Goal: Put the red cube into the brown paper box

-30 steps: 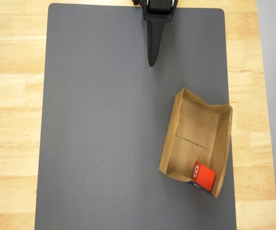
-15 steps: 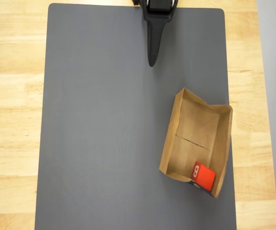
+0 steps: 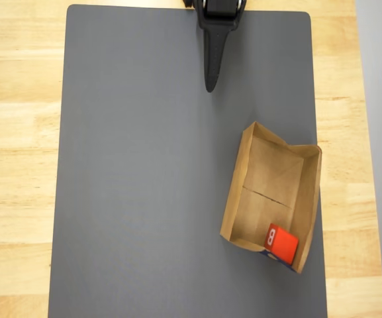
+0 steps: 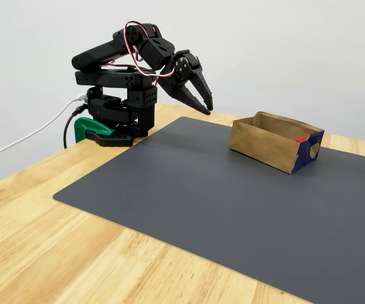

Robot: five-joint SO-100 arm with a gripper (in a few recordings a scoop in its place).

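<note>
Red, small cube [image 3: 282, 244] with white markings lies inside the shallow brown kraft-paper box [image 3: 249, 170], in its lower right corner in the overhead view, touching the walls. Black two-finger gripper [image 4: 207, 109] hangs folded back near the arm's base, well apart from box; fingers together, empty.

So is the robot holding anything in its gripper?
No, nothing is held. The gripper hangs empty above the mat, and the red cube sits inside the brown paper box.
</note>
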